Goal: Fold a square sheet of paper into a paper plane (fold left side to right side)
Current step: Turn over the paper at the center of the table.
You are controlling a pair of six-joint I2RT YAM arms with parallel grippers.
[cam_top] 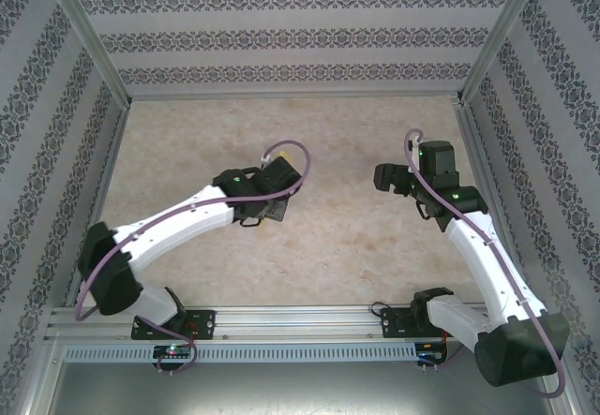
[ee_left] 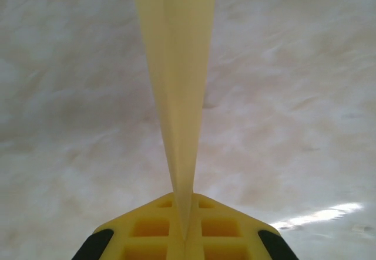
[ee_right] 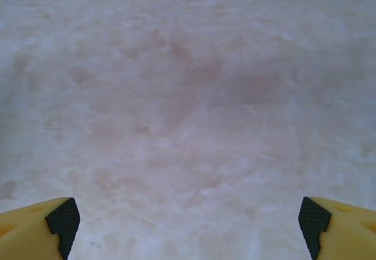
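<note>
View from above: a pale, marbled beige table inside a booth with patterned wallpaper walls and a metal rail along the near edge, where two white robot arms are bolted.

The left arm reaches from the near left corner toward the middle of the table. The left gripper has its yellow fingers pressed together, pinching the narrow end of the paper plane. The plane is pale yellow-orange paper folded into a slim, tapering shape with a crease running along its length. In the left wrist view it stands on edge and stretches straight away from the fingers over the table, widening as it goes. Whether its far end touches the table cannot be told. From above, the plane is a small yellow patch at the left arm's tip, left of centre and about midway between the near and far edges.

The right arm rises from the near right corner and bends toward the centre, well apart from the plane. The right gripper hangs over bare table with its fingers spread wide, black pads facing inward, holding nothing.
</note>
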